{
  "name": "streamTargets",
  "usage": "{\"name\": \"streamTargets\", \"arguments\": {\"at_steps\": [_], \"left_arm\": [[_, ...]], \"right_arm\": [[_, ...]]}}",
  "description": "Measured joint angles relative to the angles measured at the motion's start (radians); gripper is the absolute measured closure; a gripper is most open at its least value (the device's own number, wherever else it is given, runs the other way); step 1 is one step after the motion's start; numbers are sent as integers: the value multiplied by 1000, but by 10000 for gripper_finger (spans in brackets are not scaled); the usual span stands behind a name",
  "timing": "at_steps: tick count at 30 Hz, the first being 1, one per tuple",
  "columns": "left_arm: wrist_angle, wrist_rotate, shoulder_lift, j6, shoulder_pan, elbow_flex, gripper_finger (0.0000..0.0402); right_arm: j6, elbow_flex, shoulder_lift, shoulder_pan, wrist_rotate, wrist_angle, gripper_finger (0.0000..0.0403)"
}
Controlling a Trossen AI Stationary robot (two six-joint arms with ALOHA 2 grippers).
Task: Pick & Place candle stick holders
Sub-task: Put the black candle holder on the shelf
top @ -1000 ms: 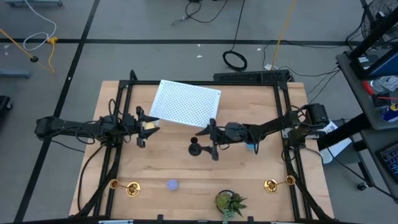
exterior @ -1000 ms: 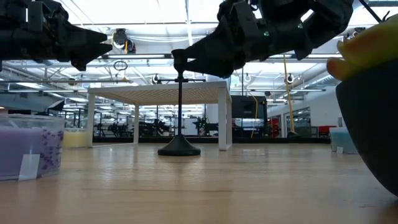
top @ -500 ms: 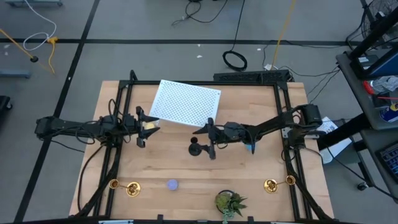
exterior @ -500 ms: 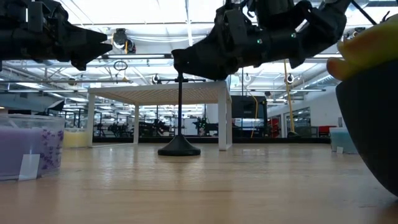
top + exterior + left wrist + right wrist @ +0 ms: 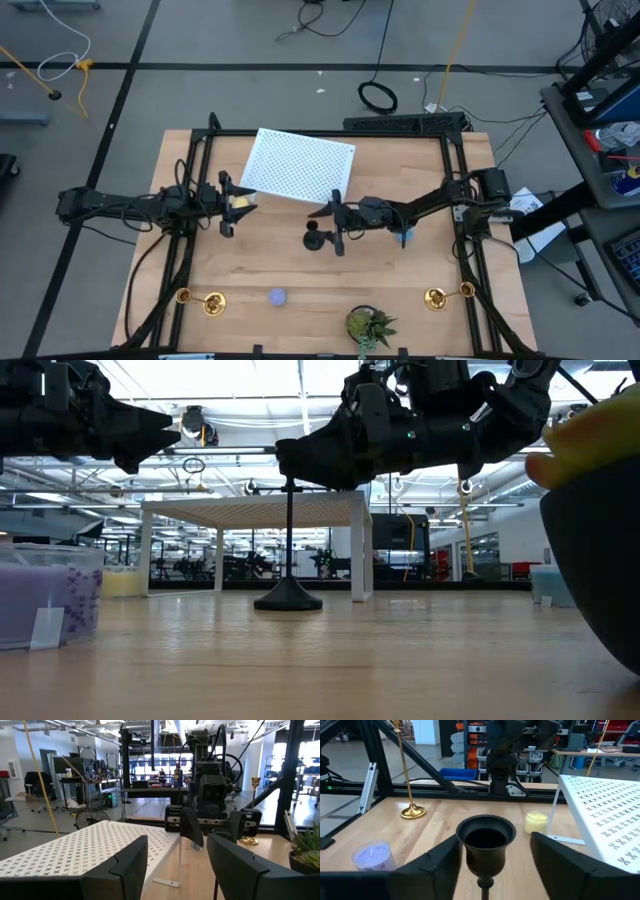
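A short black candlestick (image 5: 314, 240) stands upright on its round base (image 5: 288, 598) at the table's middle. My right gripper (image 5: 334, 225) is open, and its two fingers stand level on either side of the candlestick's cup (image 5: 486, 836), with gaps showing. One gold candlestick (image 5: 200, 298) stands at the near left and another (image 5: 448, 295) at the near right. My left gripper (image 5: 225, 204) is open and empty at the table's left, next to a yellow puck (image 5: 241, 203).
A white perforated rack (image 5: 300, 165) stands at the far middle. A purple puck (image 5: 277, 296) and a potted plant (image 5: 368, 325) sit near the front edge. A blue puck (image 5: 403, 238) lies under my right arm. Black frame rails (image 5: 190, 250) run along both sides.
My right gripper has gone a little toward the table's left, staying level and open, so its fingers now reach further around the black candlestick's cup. The candlestick has stayed where it was.
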Motion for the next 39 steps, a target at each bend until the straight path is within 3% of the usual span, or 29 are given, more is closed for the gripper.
{"name": "streamTargets", "arguments": {"at_steps": [8, 15, 24, 33, 39], "left_arm": [[-5, 0, 0, 0, 0, 0, 190], [-5, 0, 0, 0, 0, 0, 190], [-19, 0, 0, -5, 0, 0, 190], [-21, 0, 0, -7, 0, 0, 190], [-19, -14, 0, -7, 0, 0, 190]], "right_arm": [[-4, 0, 0, 0, -4, -2, 308], [-7, -2, -62, 23, -5, -73, 308], [-42, -6, -284, 44, -4, -209, 299], [-76, -6, -474, -57, -56, -195, 294], [-103, 65, -477, -176, -142, -209, 298]]}}
